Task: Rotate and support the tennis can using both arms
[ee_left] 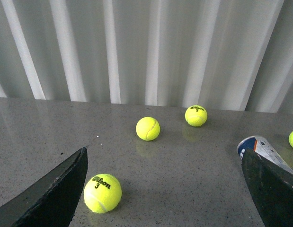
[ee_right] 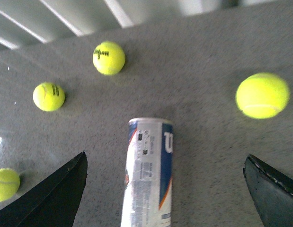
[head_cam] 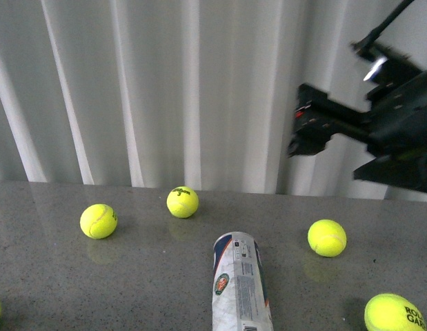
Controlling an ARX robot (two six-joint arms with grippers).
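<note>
The tennis can lies on its side on the grey worktop, its contents hidden by the label, loose balls scattered around it. The left tool and right tool both gape wide, holding nothing.

Navy-white-orange tennis can, yellow-green tennis balls.
</note>
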